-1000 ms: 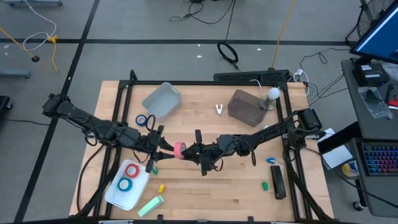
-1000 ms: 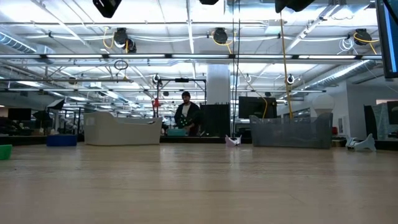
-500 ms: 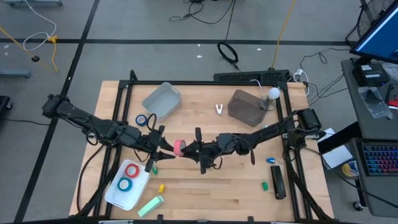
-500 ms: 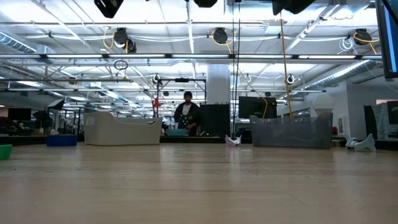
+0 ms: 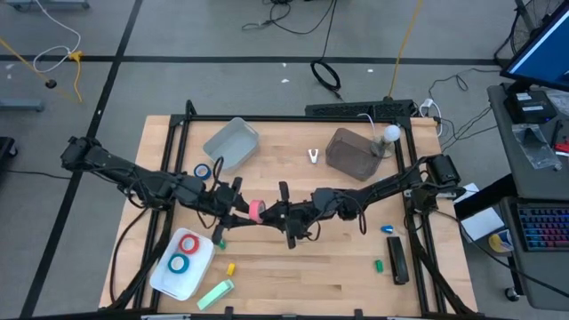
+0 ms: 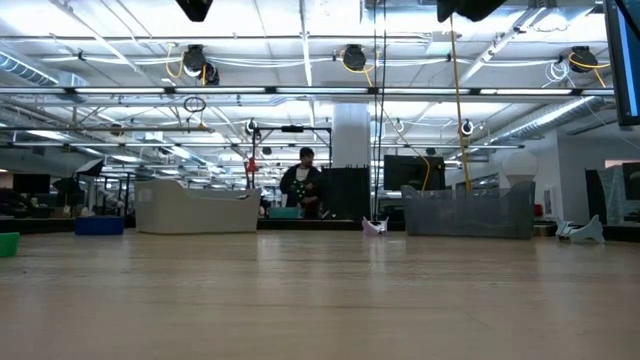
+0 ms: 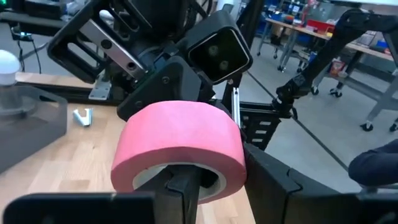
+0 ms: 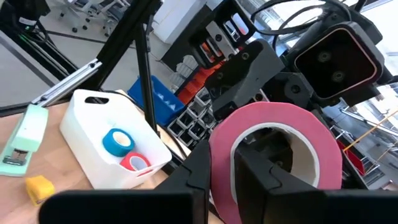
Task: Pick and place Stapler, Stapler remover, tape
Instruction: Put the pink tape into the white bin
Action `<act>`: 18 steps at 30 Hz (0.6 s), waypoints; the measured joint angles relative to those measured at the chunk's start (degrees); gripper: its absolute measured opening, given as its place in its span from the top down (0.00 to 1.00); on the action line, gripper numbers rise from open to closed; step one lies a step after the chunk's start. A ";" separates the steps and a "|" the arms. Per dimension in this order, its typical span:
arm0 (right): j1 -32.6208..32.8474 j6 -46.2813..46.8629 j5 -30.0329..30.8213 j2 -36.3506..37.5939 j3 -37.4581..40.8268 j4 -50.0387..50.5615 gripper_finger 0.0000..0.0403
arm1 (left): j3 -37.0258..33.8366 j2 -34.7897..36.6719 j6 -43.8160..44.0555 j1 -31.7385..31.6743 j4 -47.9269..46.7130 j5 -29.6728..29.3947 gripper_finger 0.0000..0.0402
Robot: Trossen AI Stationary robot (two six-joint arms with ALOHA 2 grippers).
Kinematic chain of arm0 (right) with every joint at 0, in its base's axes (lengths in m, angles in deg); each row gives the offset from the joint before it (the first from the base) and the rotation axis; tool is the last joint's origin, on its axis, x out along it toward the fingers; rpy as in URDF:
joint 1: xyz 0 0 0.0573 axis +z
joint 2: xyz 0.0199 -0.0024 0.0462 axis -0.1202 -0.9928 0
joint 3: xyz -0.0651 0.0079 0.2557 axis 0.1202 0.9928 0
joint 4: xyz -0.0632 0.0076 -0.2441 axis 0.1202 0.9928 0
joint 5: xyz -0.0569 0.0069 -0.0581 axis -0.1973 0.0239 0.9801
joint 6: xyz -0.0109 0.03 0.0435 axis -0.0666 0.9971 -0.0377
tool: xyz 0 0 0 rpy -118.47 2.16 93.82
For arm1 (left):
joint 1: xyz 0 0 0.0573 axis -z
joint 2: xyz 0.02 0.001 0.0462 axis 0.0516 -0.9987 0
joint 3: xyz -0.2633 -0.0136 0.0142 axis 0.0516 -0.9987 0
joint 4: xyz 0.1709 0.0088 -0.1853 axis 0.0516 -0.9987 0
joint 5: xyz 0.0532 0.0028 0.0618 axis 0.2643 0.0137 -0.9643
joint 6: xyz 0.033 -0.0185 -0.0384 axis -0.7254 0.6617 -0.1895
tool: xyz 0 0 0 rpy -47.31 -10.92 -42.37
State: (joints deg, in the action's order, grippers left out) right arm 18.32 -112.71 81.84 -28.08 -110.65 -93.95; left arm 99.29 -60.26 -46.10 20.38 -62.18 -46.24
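Observation:
A pink-red tape roll (image 5: 256,211) with a pale core hangs above the table's middle between my two grippers. My left gripper (image 5: 245,212) reaches it from the table's left and my right gripper (image 5: 268,214) from the right; only the right is shut on it, the left still part open. It fills the left wrist view (image 7: 180,137) and the right wrist view (image 8: 280,124). A red roll (image 5: 188,243) and a blue roll (image 5: 180,262) lie flat in a white tray (image 5: 169,277). Another blue roll (image 5: 204,171) lies on the table. A mint stapler (image 5: 215,293) lies near the near edge, and a small silver staple remover (image 5: 313,156) lies toward the far side. My left gripper has the roll's wall (image 7: 231,177) between one finger in the pale core and one outside it. It comes level from the table's left, and the roll is clear of the table. My right gripper pinches the roll's wall (image 8: 221,165) on the opposite side, one finger (image 8: 258,177) inside the core and one outside. It comes level from the table's right. The roll stands on edge, lifted clear.
A grey bin (image 5: 231,142) and a dark see-through bin (image 5: 354,153) stand toward the far side. A black bar-shaped thing (image 5: 397,260), small green (image 5: 378,265), blue (image 5: 388,228) and yellow (image 5: 230,268) bits lie near the near edge. A person stands far behind the table (image 6: 305,185).
My left gripper has moved toward the table's right, up to the tape roll that my right gripper holds still above the table's middle. The roll has stayed where it was.

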 joint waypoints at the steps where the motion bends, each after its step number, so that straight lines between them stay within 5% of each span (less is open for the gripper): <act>1: 0.00 0.00 0.01 0.00 0.00 0.12 0.92 | 0.00 0.03 -0.11 -0.03 -0.11 -0.17 0.72; 7: -0.02 1.51 0.38 0.02 -0.02 -0.05 0.91 | -0.02 0.50 -1.50 -0.19 0.52 -0.61 0.80; 12: -0.03 2.59 1.57 0.04 1.00 0.23 0.75 | -0.06 0.46 -3.53 -0.30 0.20 -0.53 0.88; 18: 1.33 3.04 15.66 -0.17 3.16 0.34 0.60 | -0.07 2.15 -0.80 -0.49 -6.94 -8.23 0.89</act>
State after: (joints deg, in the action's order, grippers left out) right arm 19.65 -109.67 97.51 -28.25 -107.49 -93.60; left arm 99.22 -58.11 -46.90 19.89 -69.12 -54.47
